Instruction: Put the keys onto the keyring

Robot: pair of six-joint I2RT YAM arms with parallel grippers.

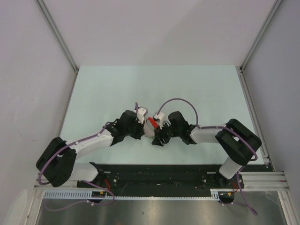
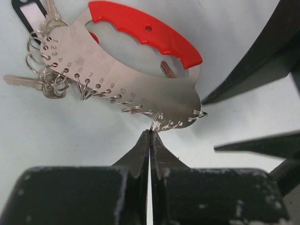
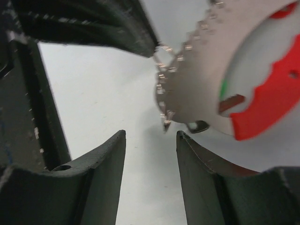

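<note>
The keyring, a pale metal fan-shaped tag [image 2: 108, 70] with numbered holes under a red curved band [image 2: 145, 30], lies at the table's middle [image 1: 151, 125]. Wire split rings hang along its toothed edge. My left gripper [image 2: 151, 132] is shut on one of those rings at the near edge. Plain metal keys [image 2: 26, 82] hang bunched on rings at the tag's far left end. My right gripper [image 3: 151, 136] is open with nothing between its fingers, just short of the tag's edge [image 3: 201, 79]. A sliver of green [image 3: 224, 88] shows through the tag's opening.
A black label holder [image 2: 26, 11] lies beside the bunched keys. The right gripper's dark fingers [image 2: 253, 70] reach in from the right in the left wrist view. The pale green table [image 1: 117, 89] is walled by white panels on three sides.
</note>
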